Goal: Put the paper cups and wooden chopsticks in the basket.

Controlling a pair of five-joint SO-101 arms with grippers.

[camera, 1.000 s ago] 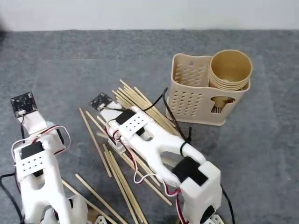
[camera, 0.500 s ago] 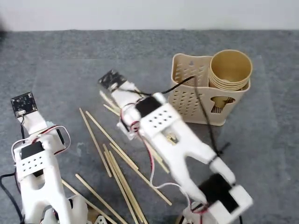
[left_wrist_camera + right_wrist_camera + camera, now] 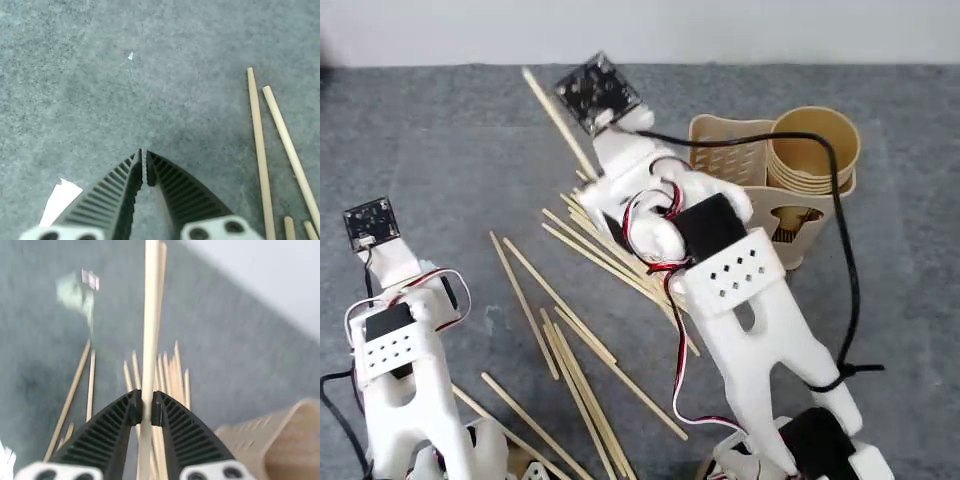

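Right tool (image 3: 146,407), clamped on a chopstick (image 3: 151,315), has risen from the pile (image 3: 605,258) toward the basket (image 3: 720,160) at 2 o'clock; left tool (image 3: 144,162) closed, empty.

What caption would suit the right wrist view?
Right gripper clamps wooden chopsticks above the scattered pile, basket nearby.

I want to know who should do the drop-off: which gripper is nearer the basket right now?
Right. The right gripper, shut on a chopstick, is held up just beside the basket. The left gripper, shut, is far from it, beyond the loose chopsticks.
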